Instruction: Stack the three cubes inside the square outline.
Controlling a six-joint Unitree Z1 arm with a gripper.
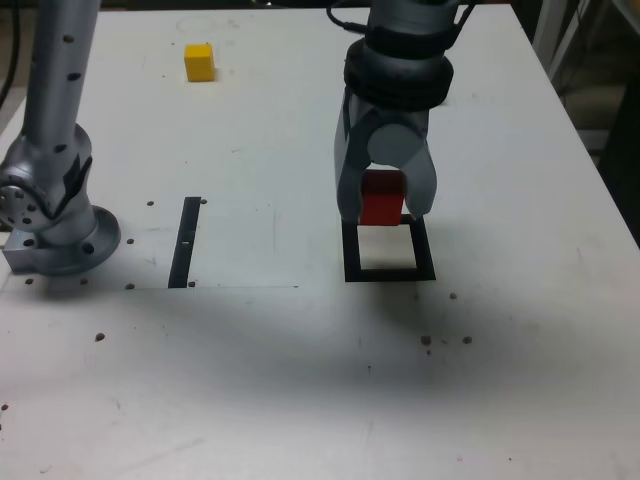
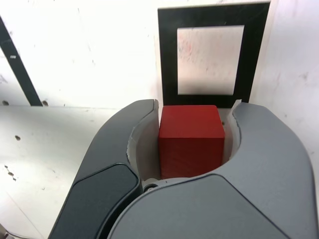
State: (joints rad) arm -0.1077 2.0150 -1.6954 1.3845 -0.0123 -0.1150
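One red cube (image 2: 191, 139) clamped in the fingers (image 2: 144, 129), just above the square outline's (image 1: 389, 273) far edge; yellow cube (image 1: 199, 61) sits well apart.

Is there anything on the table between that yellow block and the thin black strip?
No. In the exterior view, the table is bare between the yellow block and the black strip, apart from faint marks.

Two cubes are showing: one red cube (image 1: 381, 199) held in the fingers above the far edge of the one square outline (image 1: 389, 272), and one yellow cube (image 1: 199, 62) lying well beyond it toward the exterior view's left. One thin black strip (image 1: 185, 242) is lying on the outline's left there.
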